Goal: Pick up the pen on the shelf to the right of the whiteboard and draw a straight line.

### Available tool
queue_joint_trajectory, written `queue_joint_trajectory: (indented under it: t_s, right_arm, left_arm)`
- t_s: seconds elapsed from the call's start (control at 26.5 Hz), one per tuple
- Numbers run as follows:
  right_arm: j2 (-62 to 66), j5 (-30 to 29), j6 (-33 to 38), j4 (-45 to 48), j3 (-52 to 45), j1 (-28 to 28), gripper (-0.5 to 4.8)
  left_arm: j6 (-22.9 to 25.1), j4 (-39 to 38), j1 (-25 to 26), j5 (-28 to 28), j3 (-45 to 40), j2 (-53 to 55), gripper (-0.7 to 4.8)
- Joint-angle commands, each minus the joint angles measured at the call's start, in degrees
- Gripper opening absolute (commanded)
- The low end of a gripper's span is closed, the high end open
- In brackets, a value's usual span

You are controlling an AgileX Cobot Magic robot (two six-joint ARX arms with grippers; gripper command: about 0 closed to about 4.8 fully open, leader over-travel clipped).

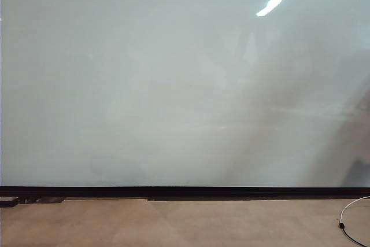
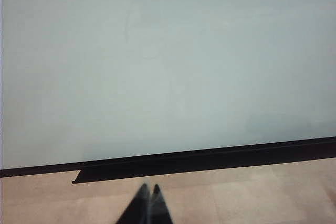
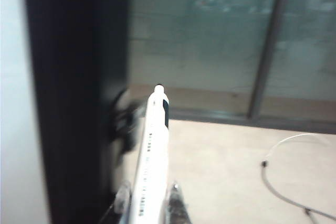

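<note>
A tan floor (image 1: pixel 173 224) runs along the foot of the whiteboard (image 1: pixel 173 85), a glossy pale grey-white sheet that fills nearly all of the exterior view, with a bright streak of ceiling-light glare at about one o'clock and a thin black bottom edge (image 1: pixel 185 191) across its base. A white cable (image 1: pixel 352 218) curls on the floor at about four o'clock in that view, and neither arm shows there. No drawn stroke can be seen on the board. The left wrist view faces the same board and black edge; the left hand (image 2: pixel 148 195) is held up in the air in front of the board, its two dark fingertips (image 2: pixel 139 203) pressed together with nothing between them. In the right wrist view the right hand (image 3: pixel 149 203) is clamped on the pen (image 3: pixel 152 166), a slim white marker with small dark marks along its barrel, which stands out from between the pale finger (image 3: pixel 123 198) and the dark one toward twelve o'clock. The pen lies just beside the board's dark side frame (image 3: pixel 73 98). Beyond it are blurred glass panels, and the white cable trails over the floor at about four o'clock.
</note>
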Motion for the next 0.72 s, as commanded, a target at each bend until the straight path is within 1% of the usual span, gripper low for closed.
queue_joint_trajectory:
  t_s: [0.04, 0.19, 0.3, 0.38, 0.42, 0.45, 0.49, 0.57, 0.64, 0.72]
  right_arm:
    - [-2.0, 1.3, 0.2, -0.3, 0.2, -1.8, -0.01]
    - [-5.0, 2.7, 0.3, -4.2, -0.4, -4.2, -0.01]
    - [-9.9, 2.8, 2.0, -5.0, -4.3, -6.3, -0.01]
    - [-16.1, 6.2, 2.4, -5.1, -10.7, -5.8, -0.02]
    - [-21.0, 8.1, 2.5, -5.3, -15.4, -5.1, -0.02]
    - [-24.7, 9.6, 3.9, -5.8, -18.6, -5.0, -0.02]
    - [-31.8, 10.1, 6.1, -6.7, -23.7, -4.4, -0.02]
    - [-39.7, 12.0, 6.9, -8.9, -28.0, -3.6, -0.03]
    - [-50.5, 14.4, 6.7, -15.8, -31.3, -2.5, -0.03]
    - [-60.0, 14.2, 6.9, -26.4, -32.1, -1.7, -0.03]
  left_arm:
    - [0.0, 0.8, 0.0, 0.0, 0.2, 0.0, -0.05]
    - [0.0, 0.7, 0.0, 0.0, 0.2, 0.0, -0.05]
    - [0.0, 0.7, 0.0, 0.3, 0.2, 0.0, -0.05]
    - [0.0, 0.7, 0.0, 0.3, 0.2, 0.0, -0.05]
    - [0.0, 0.8, 0.0, 0.2, 0.2, 0.0, -0.05]
    - [0.0, 0.7, 0.0, 0.2, 0.2, 0.0, -0.05]
    - [0.0, 0.8, 0.0, 0.2, 0.2, 0.0, -0.05]
    - [0.0, 0.8, 0.0, 0.2, 0.2, 0.0, -0.05]
    - [0.0, 0.7, 0.0, 0.2, 0.2, 0.0, -0.05]
    - [0.0, 0.8, 0.0, 0.0, 0.2, 0.0, -0.05]
